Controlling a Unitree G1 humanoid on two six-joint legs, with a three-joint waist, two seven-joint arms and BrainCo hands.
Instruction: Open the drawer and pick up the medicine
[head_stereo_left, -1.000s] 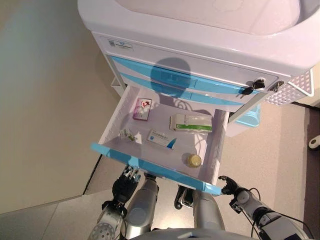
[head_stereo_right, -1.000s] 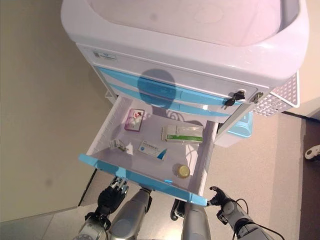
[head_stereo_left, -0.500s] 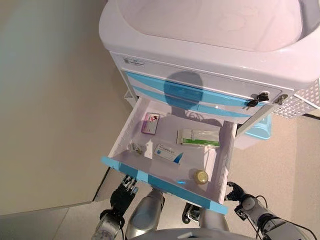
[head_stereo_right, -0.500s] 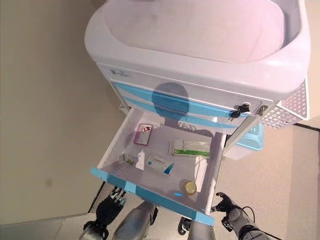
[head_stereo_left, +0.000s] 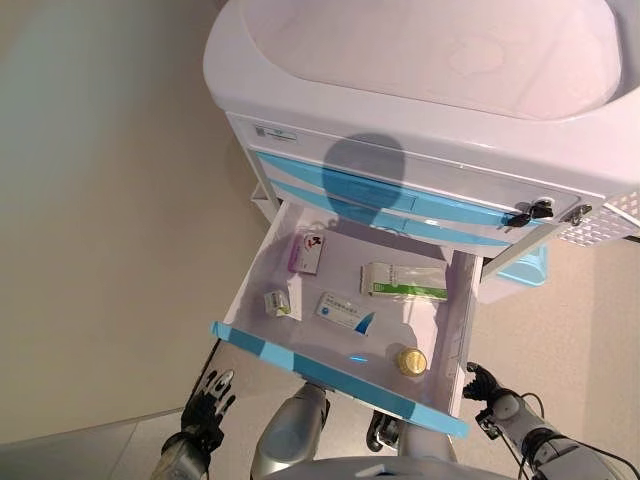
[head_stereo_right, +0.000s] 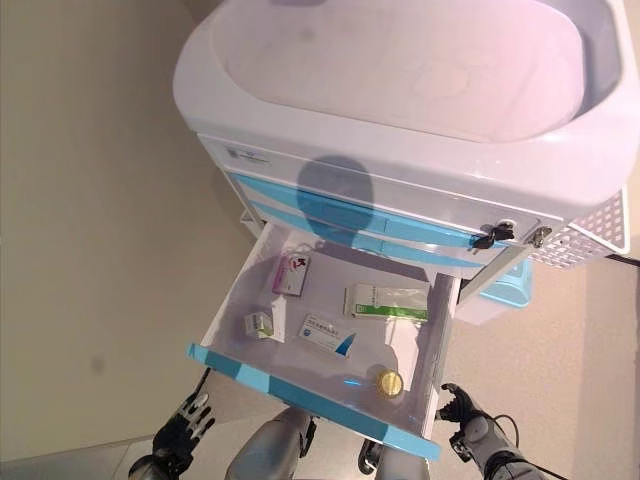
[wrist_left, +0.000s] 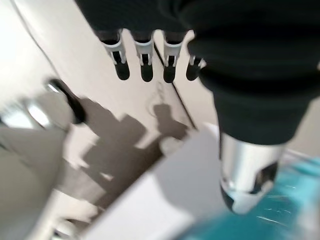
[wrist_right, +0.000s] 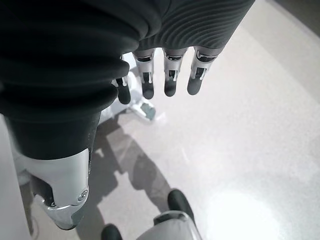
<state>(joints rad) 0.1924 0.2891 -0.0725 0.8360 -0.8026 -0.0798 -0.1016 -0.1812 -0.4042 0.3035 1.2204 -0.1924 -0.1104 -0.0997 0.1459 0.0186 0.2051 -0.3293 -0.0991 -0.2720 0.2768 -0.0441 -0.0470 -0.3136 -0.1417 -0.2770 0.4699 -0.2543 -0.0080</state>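
Note:
The cart's lowest drawer (head_stereo_left: 330, 375) stands pulled out, with its blue front toward me. Inside lie a pink box (head_stereo_left: 307, 250), a small white and green box (head_stereo_left: 277, 302), a white and blue box (head_stereo_left: 343, 311), a long green and white box (head_stereo_left: 404, 281) and a small yellow-capped bottle (head_stereo_left: 407, 360). My left hand (head_stereo_left: 205, 420) hangs low, left of the drawer front, with straight fingers (wrist_left: 145, 60) and nothing in it. My right hand (head_stereo_left: 485, 385) hangs just right of the drawer's right corner, fingers (wrist_right: 170, 75) relaxed, empty. Neither hand touches the drawer.
The white cart top (head_stereo_left: 430, 60) juts out above the drawer. Two shut blue drawers (head_stereo_left: 400, 195) sit above the open one, with keys (head_stereo_left: 530, 212) in a lock at their right. A white mesh basket (head_stereo_right: 590, 225) and a light blue bin (head_stereo_left: 525, 265) hang on the cart's right side.
The camera has shifted. My left hand has moved from under the drawer front out to its left. The right hand stays just right of the right corner. The drawer remains open.

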